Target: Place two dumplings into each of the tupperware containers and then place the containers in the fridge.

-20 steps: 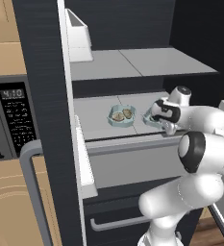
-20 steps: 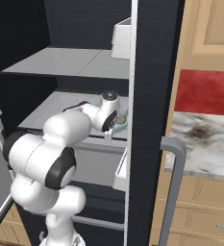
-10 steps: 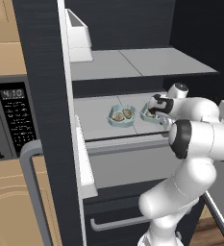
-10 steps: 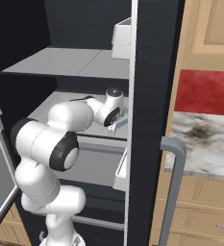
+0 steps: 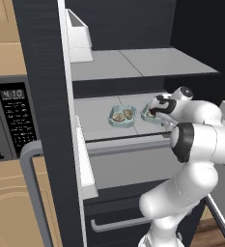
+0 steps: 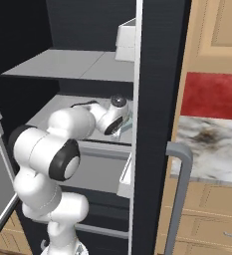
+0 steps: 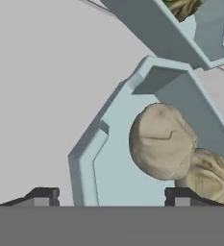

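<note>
Two light-blue tupperware containers stand side by side on the fridge's (image 5: 41,48) middle shelf (image 5: 92,116). The left container (image 5: 121,116) holds two tan dumplings (image 5: 123,115). The right container (image 5: 149,115) is partly hidden behind my gripper (image 5: 155,111), which hangs at its near end. In the hand view this container (image 7: 118,168) lies close below, with two dumplings (image 7: 161,141) in it, the second dumpling (image 7: 207,175) beside the first. My gripper (image 7: 111,197) is open, its fingertips (image 7: 43,194) wide apart on either side of the container's rim. The other container (image 7: 209,29) shows at the top right.
An upper grey shelf (image 5: 133,62) hangs over the containers. A white door bin (image 5: 80,36) and the open door's grey bar handle (image 5: 32,183) are on the left, with a black microwave (image 5: 12,116) beyond. A grey drawer (image 5: 128,164) sits below the shelf. A marble counter (image 6: 212,149) lies to the right.
The jaws were shut at the right container's end and have now sprung apart, letting it go on the shelf. The arm has stretched a little further into the fridge.
</note>
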Controlling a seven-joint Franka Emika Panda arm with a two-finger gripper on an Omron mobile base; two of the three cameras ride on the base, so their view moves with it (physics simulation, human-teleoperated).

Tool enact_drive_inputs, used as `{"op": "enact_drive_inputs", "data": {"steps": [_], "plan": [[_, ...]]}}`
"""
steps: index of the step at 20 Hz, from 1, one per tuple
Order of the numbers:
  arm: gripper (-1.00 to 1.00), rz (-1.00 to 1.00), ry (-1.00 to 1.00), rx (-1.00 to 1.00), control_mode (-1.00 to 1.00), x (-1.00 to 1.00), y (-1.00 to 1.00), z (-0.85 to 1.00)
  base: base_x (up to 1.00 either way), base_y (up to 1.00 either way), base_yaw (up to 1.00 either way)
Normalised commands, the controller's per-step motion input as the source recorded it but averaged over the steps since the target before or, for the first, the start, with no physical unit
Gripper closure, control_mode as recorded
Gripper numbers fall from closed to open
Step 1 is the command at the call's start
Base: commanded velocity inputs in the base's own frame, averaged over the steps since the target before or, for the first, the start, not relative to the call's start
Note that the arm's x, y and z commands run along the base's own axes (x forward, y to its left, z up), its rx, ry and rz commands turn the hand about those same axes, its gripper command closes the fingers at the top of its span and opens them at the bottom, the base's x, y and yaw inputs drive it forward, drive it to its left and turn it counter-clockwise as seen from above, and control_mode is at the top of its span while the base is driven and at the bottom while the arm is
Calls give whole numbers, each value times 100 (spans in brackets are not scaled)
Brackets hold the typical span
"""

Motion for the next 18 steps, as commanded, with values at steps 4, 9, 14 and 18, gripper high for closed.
{"op": "enact_drive_inputs", "data": {"steps": [4, 9, 14, 18], "plan": [[-100, 0, -5, 0, -100, -33, 0, 14, 0, 0, 0], [-100, 9, 2, 0, -100, -30, 12, 31, 0, 0, 0], [-100, 13, 6, -1, -100, -33, 35, 20, 0, 0, 0], [-100, 13, 3, -4, -100, -95, 26, 3, 0, 0, 0]]}}
